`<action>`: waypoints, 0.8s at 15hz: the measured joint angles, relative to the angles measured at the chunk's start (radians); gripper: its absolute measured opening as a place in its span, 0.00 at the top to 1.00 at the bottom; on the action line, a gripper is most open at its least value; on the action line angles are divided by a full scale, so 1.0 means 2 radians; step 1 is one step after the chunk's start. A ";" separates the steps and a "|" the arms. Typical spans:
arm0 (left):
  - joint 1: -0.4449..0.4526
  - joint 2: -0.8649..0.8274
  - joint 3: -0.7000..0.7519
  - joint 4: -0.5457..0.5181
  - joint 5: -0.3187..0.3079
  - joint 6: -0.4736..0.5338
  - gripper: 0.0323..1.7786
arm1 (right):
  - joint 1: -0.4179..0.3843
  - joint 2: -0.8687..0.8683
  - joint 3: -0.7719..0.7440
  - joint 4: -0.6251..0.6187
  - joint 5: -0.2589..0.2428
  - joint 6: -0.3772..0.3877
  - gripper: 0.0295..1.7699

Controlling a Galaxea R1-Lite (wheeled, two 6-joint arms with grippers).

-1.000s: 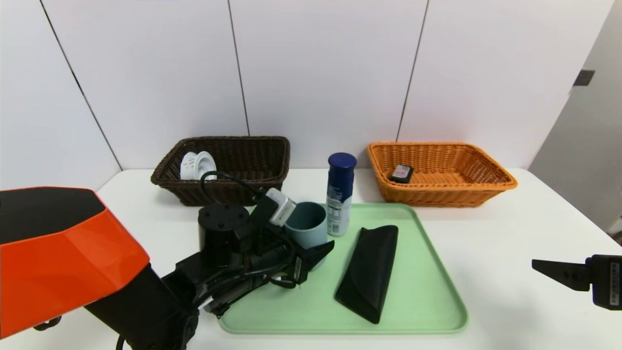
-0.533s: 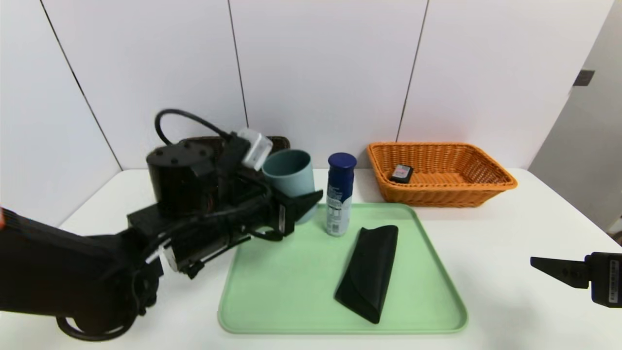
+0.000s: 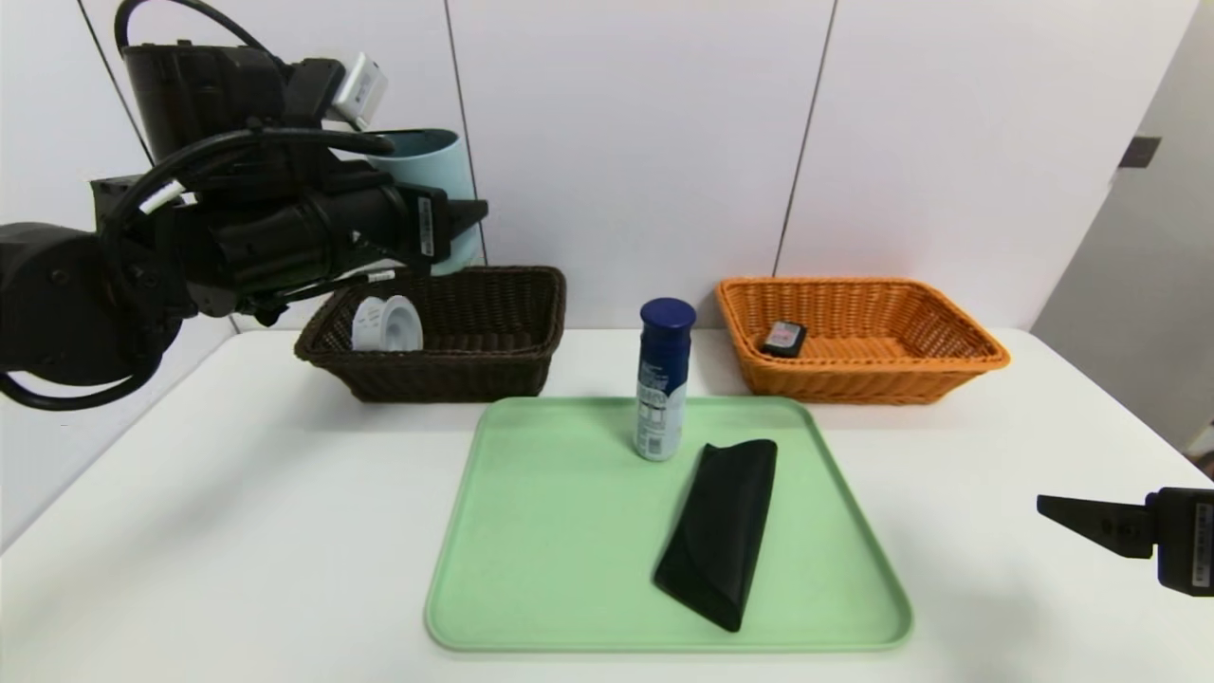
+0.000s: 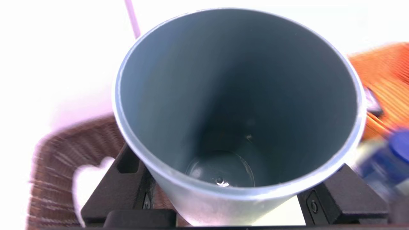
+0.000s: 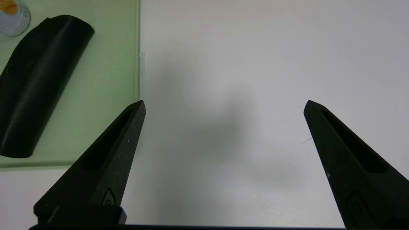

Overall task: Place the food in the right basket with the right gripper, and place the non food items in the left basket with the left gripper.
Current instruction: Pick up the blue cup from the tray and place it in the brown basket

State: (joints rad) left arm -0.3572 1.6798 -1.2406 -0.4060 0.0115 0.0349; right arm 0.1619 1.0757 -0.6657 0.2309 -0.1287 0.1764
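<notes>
On the white worktop (image 3: pixel 237 493), my brown basket (image 3: pixel 493 327) sits below my left claw (image 3: pixel 455 223), which grips the blue-grey cup (image 3: pixel 446 175) high above it. My right claw (image 5: pixel 223 134) hangs spread wide beside the green tray (image 3: pixel 531 569).

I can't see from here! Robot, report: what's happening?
Left end effector shut on blue cup, high above brown basket. Right end effector open, parked over table. Nothing in the way.
</notes>
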 joint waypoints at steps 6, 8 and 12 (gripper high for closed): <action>0.030 0.070 -0.059 0.007 0.024 0.012 0.36 | -0.001 -0.004 0.012 -0.001 -0.003 -0.001 0.03; 0.033 0.091 -0.068 0.009 0.015 0.009 0.36 | -0.001 -0.003 0.012 -0.001 -0.003 -0.001 0.03; 0.033 0.129 -0.081 0.009 -0.010 -0.001 0.36 | -0.001 0.001 0.009 -0.001 -0.004 -0.002 0.03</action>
State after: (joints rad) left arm -0.2909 1.9387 -1.4019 -0.3872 -0.0085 0.0332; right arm 0.1606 1.0770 -0.6470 0.2298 -0.1366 0.1721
